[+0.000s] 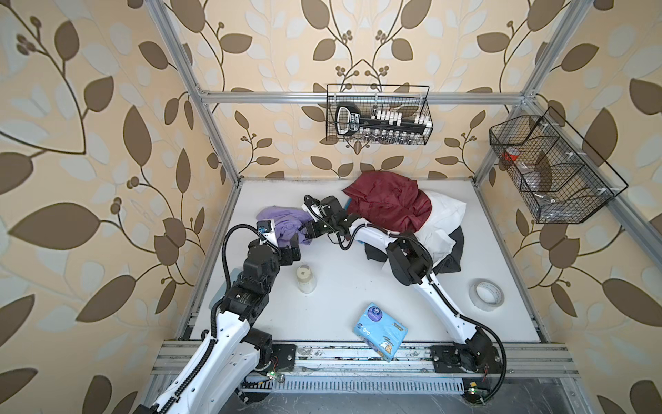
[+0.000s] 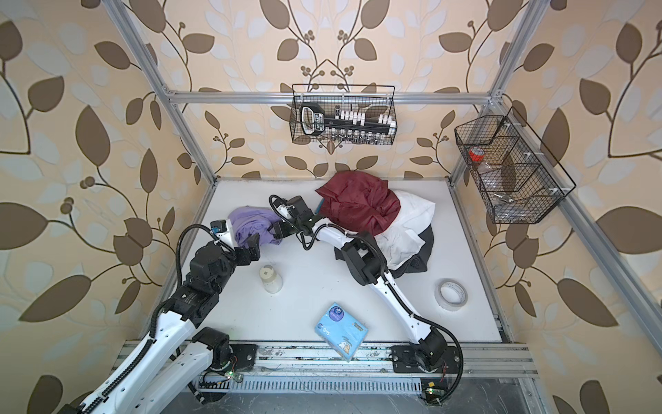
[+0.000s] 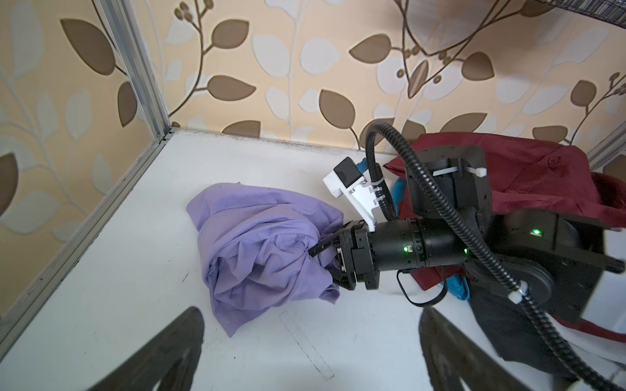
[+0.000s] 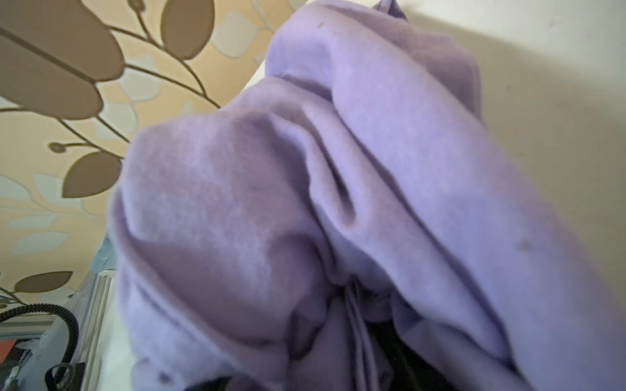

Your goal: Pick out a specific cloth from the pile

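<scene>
The cloth [image 1: 284, 222] [image 2: 250, 222] [image 3: 264, 250] is a crumpled pale lavender garment lying on the white table at the back left, apart from the pile [image 1: 390, 204] [image 2: 361, 204] [image 3: 542, 182], whose top piece is dark red satin over white and black pieces. My right gripper [image 1: 305, 232] [image 2: 274, 229] [image 3: 325, 265] reaches across to the cloth's right side, its jaws parted with a fold between them. In the right wrist view the cloth [image 4: 338, 169] fills the frame and hides the fingers. My left gripper [image 1: 283, 246] [image 2: 247, 244] [image 3: 311, 365] stands open just in front of the cloth, holding nothing.
A cream bottle [image 1: 306, 279] stands near the left arm. A blue packet [image 1: 380, 331] lies at the front edge and a tape roll [image 1: 486, 294] at the right. Wire baskets hang on the back wall [image 1: 378, 114] and right frame [image 1: 548, 168].
</scene>
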You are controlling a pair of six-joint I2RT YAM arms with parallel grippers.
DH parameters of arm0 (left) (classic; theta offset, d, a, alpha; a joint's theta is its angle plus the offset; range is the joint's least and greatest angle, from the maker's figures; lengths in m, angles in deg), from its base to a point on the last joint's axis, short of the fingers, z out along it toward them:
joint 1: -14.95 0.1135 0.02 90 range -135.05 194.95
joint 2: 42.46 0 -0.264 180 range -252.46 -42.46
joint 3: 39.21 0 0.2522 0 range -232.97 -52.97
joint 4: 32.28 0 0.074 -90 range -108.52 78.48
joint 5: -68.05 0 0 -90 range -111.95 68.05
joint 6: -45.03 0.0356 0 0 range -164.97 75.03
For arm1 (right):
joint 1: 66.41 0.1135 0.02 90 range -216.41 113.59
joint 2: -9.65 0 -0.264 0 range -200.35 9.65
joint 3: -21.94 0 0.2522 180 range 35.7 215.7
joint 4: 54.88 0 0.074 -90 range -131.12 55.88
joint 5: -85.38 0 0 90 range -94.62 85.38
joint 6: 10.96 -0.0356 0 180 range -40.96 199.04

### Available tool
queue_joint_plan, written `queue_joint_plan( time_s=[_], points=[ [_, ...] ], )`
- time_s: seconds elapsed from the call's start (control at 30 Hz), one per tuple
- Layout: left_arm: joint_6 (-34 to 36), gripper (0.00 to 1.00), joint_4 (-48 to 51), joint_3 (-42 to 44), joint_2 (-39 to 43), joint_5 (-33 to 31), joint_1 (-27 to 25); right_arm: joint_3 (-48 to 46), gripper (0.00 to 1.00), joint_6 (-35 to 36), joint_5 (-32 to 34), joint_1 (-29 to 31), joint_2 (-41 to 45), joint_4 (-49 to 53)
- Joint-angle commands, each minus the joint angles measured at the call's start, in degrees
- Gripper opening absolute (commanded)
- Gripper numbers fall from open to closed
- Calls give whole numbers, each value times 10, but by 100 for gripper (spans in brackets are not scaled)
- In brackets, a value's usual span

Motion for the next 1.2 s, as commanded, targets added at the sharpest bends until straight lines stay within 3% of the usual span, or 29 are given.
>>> queue_joint_plan(
  time_s=[0.0, 0.27, 0.57, 0.77, 0.87, 1.0, 1.1, 1.17],
  points=[
    [3, 99, -20, -3, 3, -14, -5, -6, 62, -10, 0, 3, -7, 2],
    [5, 99, -22, -1, 9, -15, -5, -139, 99, 65, 51, 2, 130, 30],
    [12, 99, -22, -1, 3, -15, -5, -302, 100, 113, 142, -5, 318, 96],
    [51, 99, -58, 17, -29, -30, -4, -510, 100, 145, 243, -69, 529, 105],
    [68, 99, -64, 4, -82, -41, -2, -640, 99, 148, 319, -117, 670, 56],
    [75, 99, -99, 1, -158, -59, 19, -797, 100, 143, 337, -214, 832, -48],
    [67, 99, -171, 25, -217, -91, 46, -893, 100, 167, 336, -284, 918, -107],
    [59, 99, -263, 60, -255, -117, 68, -955, 100, 194, 370, -315, 957, -158]
  ],
)
